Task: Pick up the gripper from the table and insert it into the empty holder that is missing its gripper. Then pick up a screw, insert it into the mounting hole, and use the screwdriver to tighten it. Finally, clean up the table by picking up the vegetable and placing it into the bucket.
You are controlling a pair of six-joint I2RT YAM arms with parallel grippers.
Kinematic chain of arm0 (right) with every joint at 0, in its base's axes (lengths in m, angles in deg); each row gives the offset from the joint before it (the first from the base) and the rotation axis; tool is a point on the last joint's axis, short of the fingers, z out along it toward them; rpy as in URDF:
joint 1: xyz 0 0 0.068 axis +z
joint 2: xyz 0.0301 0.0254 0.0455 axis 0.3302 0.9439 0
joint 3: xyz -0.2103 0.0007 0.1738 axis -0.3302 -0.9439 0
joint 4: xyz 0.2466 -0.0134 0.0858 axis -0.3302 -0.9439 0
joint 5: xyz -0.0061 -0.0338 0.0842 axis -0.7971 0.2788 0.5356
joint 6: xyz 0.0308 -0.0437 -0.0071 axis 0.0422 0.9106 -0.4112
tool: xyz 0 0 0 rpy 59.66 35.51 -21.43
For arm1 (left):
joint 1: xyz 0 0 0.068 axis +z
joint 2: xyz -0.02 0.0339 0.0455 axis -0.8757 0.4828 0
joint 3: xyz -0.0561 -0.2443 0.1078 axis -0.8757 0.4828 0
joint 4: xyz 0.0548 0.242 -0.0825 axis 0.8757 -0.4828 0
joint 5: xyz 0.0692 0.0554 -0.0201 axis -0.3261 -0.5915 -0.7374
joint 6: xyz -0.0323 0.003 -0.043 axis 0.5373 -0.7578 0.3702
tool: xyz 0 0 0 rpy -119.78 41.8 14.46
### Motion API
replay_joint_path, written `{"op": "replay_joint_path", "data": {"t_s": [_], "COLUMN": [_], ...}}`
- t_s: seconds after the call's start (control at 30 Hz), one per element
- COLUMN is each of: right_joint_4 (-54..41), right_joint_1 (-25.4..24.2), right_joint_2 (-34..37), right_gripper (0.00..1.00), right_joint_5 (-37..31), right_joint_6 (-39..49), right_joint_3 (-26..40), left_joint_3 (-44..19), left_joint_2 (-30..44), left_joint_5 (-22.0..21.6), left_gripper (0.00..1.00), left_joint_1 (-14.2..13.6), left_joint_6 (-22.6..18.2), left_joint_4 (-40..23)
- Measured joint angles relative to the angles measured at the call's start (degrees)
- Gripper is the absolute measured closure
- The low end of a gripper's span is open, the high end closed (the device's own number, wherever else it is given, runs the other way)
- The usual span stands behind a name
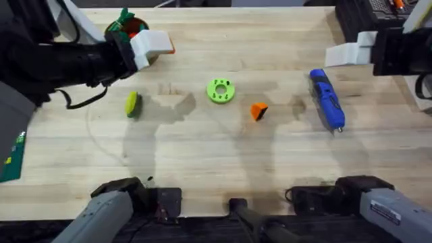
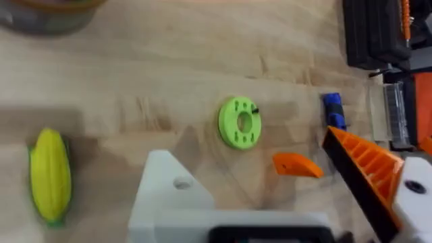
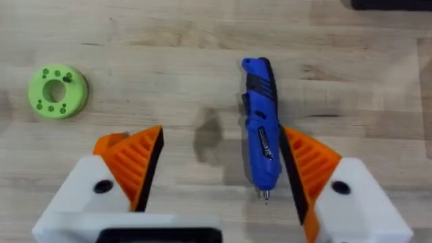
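The small orange piece (image 1: 258,111) lies on the table right of centre, and also shows as a wedge (image 2: 297,165) in the left wrist view. My left gripper (image 1: 152,46) hovers at the back left, open (image 2: 246,158). One of its fingers is a bare white holder (image 2: 169,192) with a hole, the other carries an orange pad. The blue screwdriver (image 1: 327,101) lies at the right. My right gripper (image 1: 345,54) hangs above it, open (image 3: 219,145), with the screwdriver (image 3: 262,138) below, near one pad. The yellow-green vegetable (image 1: 133,104) lies at the left. The bucket (image 2: 40,13) stands behind it.
A green ring with holes (image 1: 221,90) sits mid-table, a small dark screw-like piece (image 2: 254,109) on its edge. Black equipment (image 1: 368,17) fills the back right corner. Red and green toys (image 1: 125,25) sit at the back left.
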Motion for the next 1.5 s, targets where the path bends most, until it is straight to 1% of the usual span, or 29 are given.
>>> {"op": "replay_joint_path", "data": {"t_s": [0.1,0.2,0.3,0.4,0.53,0.7,0.83,0.97,1.07,1.13,1.27,1.37,1.5], "right_joint_4": [0.0,0.0,0.0,0.0,0.0,0.0,0.0,0.0,0.0,0.0,0.0,0.0,0.0], "right_joint_1": [0.0,0.0,0.0,0.0,0.0,0.0,0.0,0.0,0.0,0.0,0.0,0.0,0.0], "right_joint_2": [0.0,0.0,0.0,0.0,0.0,0.0,0.0,0.0,0.0,0.0,0.0,0.0,0.0], "right_gripper": [0.008,0.008,0.008,0.008,0.008,0.008,0.007,0.008,0.008,0.008,0.008,0.008,0.008], "right_joint_5": [0.0,0.0,0.0,0.0,0.0,0.0,0.0,0.0,0.0,0.0,0.0,0.0,0.0], "right_joint_6": [0.0,0.0,0.0,0.0,0.0,0.0,0.0,0.0,0.0,0.0,0.0,0.0,0.0], "right_joint_3": [0.0,0.0,0.0,0.0,0.0,0.0,0.0,0.0,0.0,0.0,0.0,0.0,0.0], "left_joint_3": [4.6,12.5,20.8,28.4,35.8,42.2,46.2,49.4,50.1,50.1,50.3,50.5,50.6], "left_joint_2": [-2.9,-7.9,-13.8,-20.9,-31.2,-43.1,-50.1,-55.6,-58.5,-60.3,-60.9,-60.9,-60.9], "left_joint_5": [-0.7,-0.9,-0.9,-1.1,-2.0,-2.6,-2.7,-2.8,-2.8,-2.8,-2.2,-0.1,3.4], "left_gripper": [0.015,0.015,0.015,0.015,0.015,0.015,0.015,0.015,0.015,0.014,0.014,0.014,0.014], "left_joint_1": [-1.1,-2.1,-2.6,-2.7,-2.7,-3.0,-4.1,-5.7,-7.3,-8.4,-10.6,-12.0,-12.7], "left_joint_6": [-0.9,-1.7,-2.0,-2.2,-2.4,-2.6,-2.6,-2.7,-3.5,-4.7,-8.4,-12.1,-15.5], "left_joint_4": [8.0,18.2,26.3,31.0,32.9,33.2,33.2,33.3,34.3,34.5,34.8,35.0,35.0]}}
